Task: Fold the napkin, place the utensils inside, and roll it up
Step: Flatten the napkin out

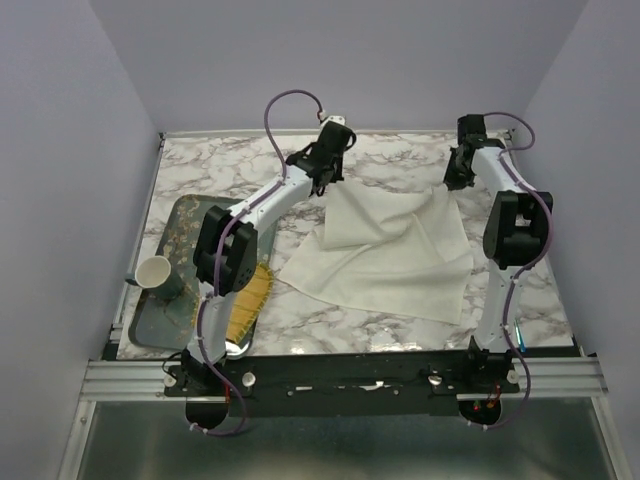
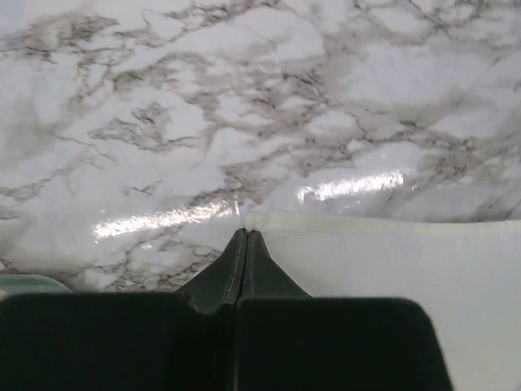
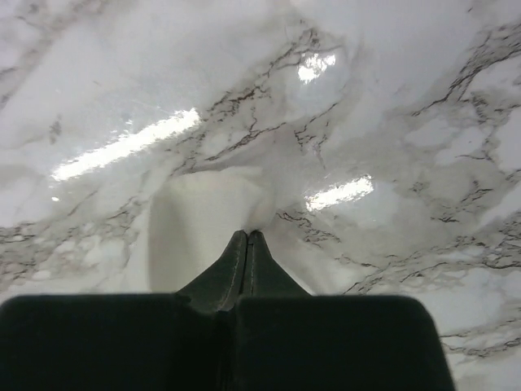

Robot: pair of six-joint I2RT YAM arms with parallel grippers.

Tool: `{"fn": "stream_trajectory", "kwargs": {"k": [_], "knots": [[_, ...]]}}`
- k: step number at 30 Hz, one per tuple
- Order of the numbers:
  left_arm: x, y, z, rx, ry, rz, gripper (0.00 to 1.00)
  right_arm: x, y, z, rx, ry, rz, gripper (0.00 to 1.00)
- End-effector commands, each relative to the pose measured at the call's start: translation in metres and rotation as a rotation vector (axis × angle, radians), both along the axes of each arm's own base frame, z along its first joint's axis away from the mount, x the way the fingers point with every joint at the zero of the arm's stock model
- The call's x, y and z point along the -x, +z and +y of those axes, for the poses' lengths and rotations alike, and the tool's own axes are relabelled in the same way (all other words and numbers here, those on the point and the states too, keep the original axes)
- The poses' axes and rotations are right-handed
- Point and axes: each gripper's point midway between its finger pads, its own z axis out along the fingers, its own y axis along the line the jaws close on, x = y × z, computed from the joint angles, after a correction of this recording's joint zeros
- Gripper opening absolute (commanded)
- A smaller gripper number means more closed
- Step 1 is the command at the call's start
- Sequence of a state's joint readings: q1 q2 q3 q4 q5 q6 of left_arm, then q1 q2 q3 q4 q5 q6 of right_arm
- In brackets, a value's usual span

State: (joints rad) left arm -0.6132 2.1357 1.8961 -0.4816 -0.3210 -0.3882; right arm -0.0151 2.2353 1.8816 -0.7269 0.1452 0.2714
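I have the soft cream-white cloth napkin (image 1: 390, 250) rumpled across the middle and right of the white, grey-veined marble table (image 1: 230, 165), with its two far corners pinched. The left jaws are closed flat on the far-left corner and the right jaws on the far-right one. Each wrist view shows the tips pressed together with cloth at them. I read this as the grip for straightening the cloth, both corners taken so the creases can be pulled out flat.

The slim spoon with a blue-teal handle (image 1: 520, 336) lies well apart, by the right arm's base. On the left, a grey-green tray (image 1: 165, 235) carries a dark green mug (image 1: 153, 272), with a yellow fringed woven mat (image 1: 252, 298) at its near-right edge.

The table is glossy, with streaks of glare. Pale lavender walls close it in on three sides.
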Motion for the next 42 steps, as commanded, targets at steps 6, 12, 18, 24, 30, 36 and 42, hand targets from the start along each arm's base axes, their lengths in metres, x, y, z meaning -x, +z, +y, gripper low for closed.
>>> {"fn": "stream_trajectory", "kwargs": {"k": [6,12,18,24,30,36,42], "knots": [[-0.079,0.039,0.049,0.104,0.141,-0.206,0.0,-0.05,0.071,-0.002,-0.003,-0.019,-0.33,0.01],[-0.122,0.031,0.058,0.209,0.164,-0.232,0.0,-0.081,0.069,-0.004,0.005,-0.02,-0.366,0.01],[-0.156,0.014,0.057,0.259,0.152,-0.238,0.0,-0.107,0.08,-0.005,0.011,0.004,-0.419,0.01],[-0.177,0.005,0.083,0.303,0.196,-0.27,0.0,-0.12,0.079,-0.007,0.001,0.01,-0.439,0.01],[-0.188,0.014,0.097,0.253,0.198,-0.292,0.45,-0.132,0.096,-0.011,0.035,0.037,-0.475,0.29],[-0.159,0.076,0.106,0.239,0.219,-0.286,0.7,-0.088,0.134,-0.043,0.183,-0.068,-0.357,0.87],[-0.068,0.081,0.073,0.326,0.157,-0.101,0.61,0.034,0.095,0.041,-0.277,-0.02,-0.151,0.86]]}}
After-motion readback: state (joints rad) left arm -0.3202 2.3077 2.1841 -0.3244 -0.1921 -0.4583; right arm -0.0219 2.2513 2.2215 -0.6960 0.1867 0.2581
